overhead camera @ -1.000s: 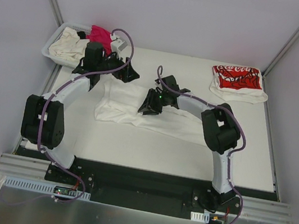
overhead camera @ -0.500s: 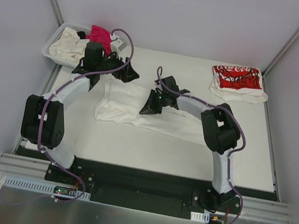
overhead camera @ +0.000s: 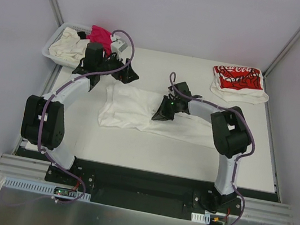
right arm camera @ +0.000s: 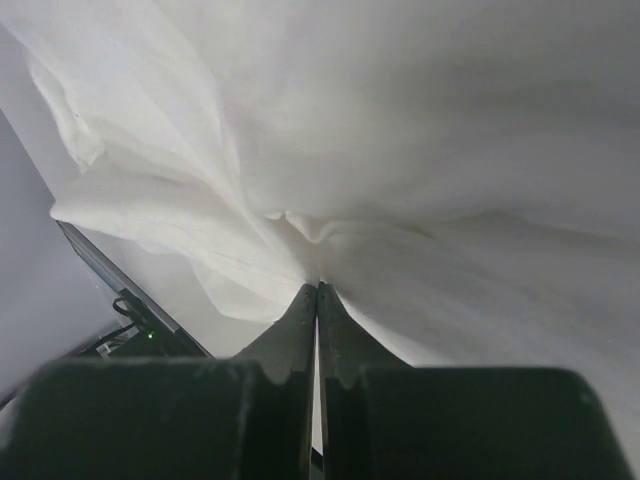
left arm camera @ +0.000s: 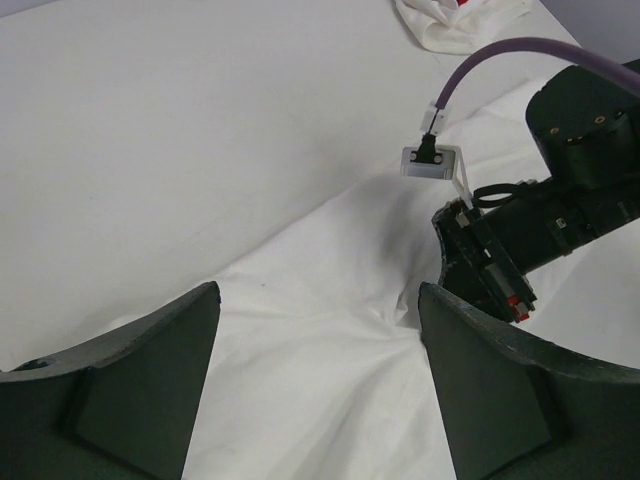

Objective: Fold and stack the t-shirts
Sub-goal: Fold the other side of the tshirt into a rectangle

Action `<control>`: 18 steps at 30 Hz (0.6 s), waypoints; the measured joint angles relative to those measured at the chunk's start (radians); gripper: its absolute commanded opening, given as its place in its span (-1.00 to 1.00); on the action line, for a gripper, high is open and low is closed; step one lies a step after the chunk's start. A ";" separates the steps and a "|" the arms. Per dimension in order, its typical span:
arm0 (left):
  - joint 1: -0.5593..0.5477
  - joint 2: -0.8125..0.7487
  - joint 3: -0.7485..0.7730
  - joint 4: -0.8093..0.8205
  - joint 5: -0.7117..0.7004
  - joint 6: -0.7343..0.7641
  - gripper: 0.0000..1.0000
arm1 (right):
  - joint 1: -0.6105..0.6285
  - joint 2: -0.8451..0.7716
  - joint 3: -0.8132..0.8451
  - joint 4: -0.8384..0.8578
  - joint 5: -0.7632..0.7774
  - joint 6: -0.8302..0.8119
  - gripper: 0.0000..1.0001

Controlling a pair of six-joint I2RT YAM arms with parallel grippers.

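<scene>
Plain white t-shirt (overhead camera: 130, 109) lies spread mid-bench, rumpled; right gripper (overhead camera: 163, 113), jaws together, pinches a fold near its middle. Left gripper (overhead camera: 123, 73) hangs apart over the shirt's far-left edge. Bench (overhead camera: 160, 154) open along the near side; printed t-shirt (overhead camera: 239, 81) folded far right, basket (overhead camera: 51, 44) far left.

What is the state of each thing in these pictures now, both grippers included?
plain white t-shirt: laid out on the table, creased, pinched by the right gripper.
printed t-shirt: folded, at the table's far right corner.
cream t-shirt: crumpled in the basket.
magenta t-shirt: crumpled in the basket.
left gripper: open, empty.
right gripper: shut on the plain white t-shirt.
</scene>
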 measured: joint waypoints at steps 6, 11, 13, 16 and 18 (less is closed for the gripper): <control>0.006 0.000 0.000 -0.005 0.000 0.000 0.58 | -0.024 -0.052 -0.040 0.001 0.005 -0.018 -0.68; 0.006 0.001 0.000 -0.005 0.000 0.000 0.58 | -0.024 -0.054 -0.051 0.000 0.005 -0.029 -0.46; 0.006 0.004 0.000 -0.006 0.000 0.000 0.58 | -0.026 -0.055 -0.057 -0.007 0.006 -0.036 -0.44; 0.006 0.024 0.000 -0.005 0.000 0.000 0.58 | -0.035 -0.063 -0.060 -0.019 0.006 -0.048 -0.46; 0.006 0.048 0.000 -0.006 0.000 0.000 0.57 | -0.049 -0.095 -0.082 -0.024 0.006 -0.055 -0.51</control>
